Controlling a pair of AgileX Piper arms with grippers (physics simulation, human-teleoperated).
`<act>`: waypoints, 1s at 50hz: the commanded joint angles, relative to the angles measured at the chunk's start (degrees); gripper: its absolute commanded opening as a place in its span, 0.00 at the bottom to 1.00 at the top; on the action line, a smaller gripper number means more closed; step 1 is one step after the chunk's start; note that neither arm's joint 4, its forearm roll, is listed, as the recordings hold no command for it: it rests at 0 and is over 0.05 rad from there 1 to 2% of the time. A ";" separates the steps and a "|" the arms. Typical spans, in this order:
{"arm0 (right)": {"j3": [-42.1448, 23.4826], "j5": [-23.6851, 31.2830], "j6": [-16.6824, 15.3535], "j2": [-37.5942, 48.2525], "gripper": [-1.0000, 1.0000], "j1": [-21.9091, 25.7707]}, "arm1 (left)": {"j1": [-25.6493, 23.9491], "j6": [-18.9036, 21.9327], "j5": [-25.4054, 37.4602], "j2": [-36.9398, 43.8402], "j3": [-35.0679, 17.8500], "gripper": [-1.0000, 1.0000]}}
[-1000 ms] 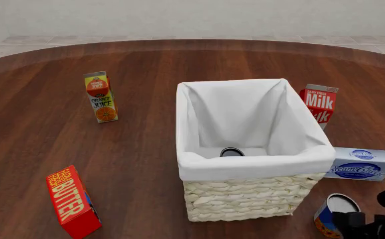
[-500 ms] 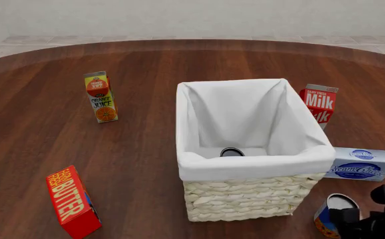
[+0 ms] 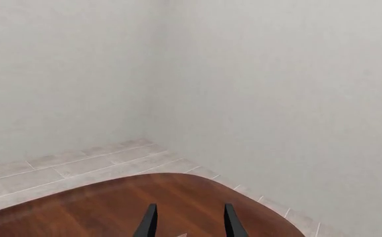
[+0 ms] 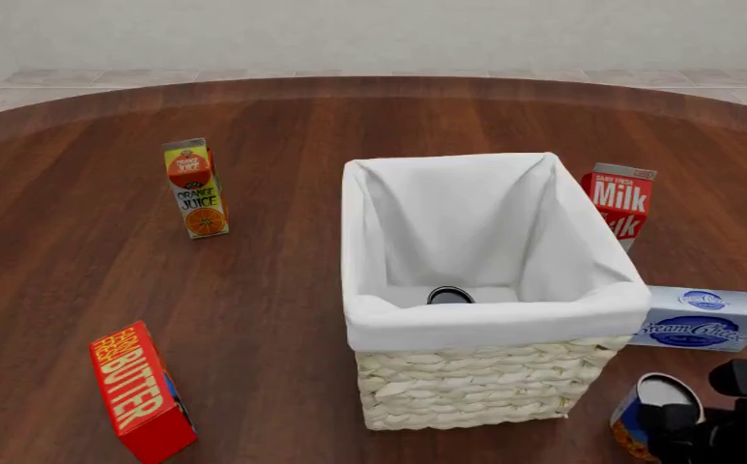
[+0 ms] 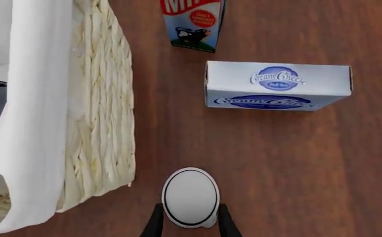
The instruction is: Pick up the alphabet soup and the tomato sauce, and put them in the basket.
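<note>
One can, the alphabet soup (image 4: 647,414), stands upright on the desk (image 4: 283,290) just off the basket's near right corner, its pale silver lid (image 5: 190,196) facing up. In the right wrist view the right end effector (image 5: 188,223) sits directly at this can, one dark fingertip on either side of the lid's near edge, the fingers spread just wider than the can; whether they touch its wall cannot be told, and nothing is lifted. From the front, the same end effector shows as a dark mass at the lower right corner, partly covering the can's right side.

Inside the basket (image 4: 476,387), low against the near wall of the white lining, lies the tomato sauce (image 4: 449,295), only its dark round top showing.

Beyond the soup can, a cream cheese box (image 4: 704,319) lies flat on the desk just right of the basket, and a milk carton (image 4: 619,203) stands farther back on that side. Well apart on the left stand an orange juice carton (image 4: 195,188) and a red butter box (image 4: 141,391).

Over the far rim of the desk, the left end effector (image 3: 187,223) points toward a bare wall, fingers parted and holding nothing.
</note>
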 commanded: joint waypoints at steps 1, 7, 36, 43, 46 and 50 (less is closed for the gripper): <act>1.46 -0.88 1.32 0.77 0.00 0.02 | 0.09 -0.09 -0.12 0.07 0.13 1.00; 1.63 -0.73 0.55 0.41 0.00 -0.60 | 0.10 -0.06 -0.11 0.05 0.15 1.00; -5.25 10.68 -1.28 -7.70 0.00 -1.14 | -0.22 -0.23 -0.33 -0.14 0.33 1.00; -7.88 13.29 -1.46 -9.02 0.00 -1.03 | -0.27 -0.32 -0.42 -0.14 0.29 1.00; -8.82 12.64 -1.68 -7.81 0.00 -1.16 | -0.33 -0.32 -0.47 -0.19 0.38 1.00; -9.85 11.76 -1.78 -6.40 0.00 -1.41 | -0.31 -0.38 -0.52 -0.19 0.46 1.00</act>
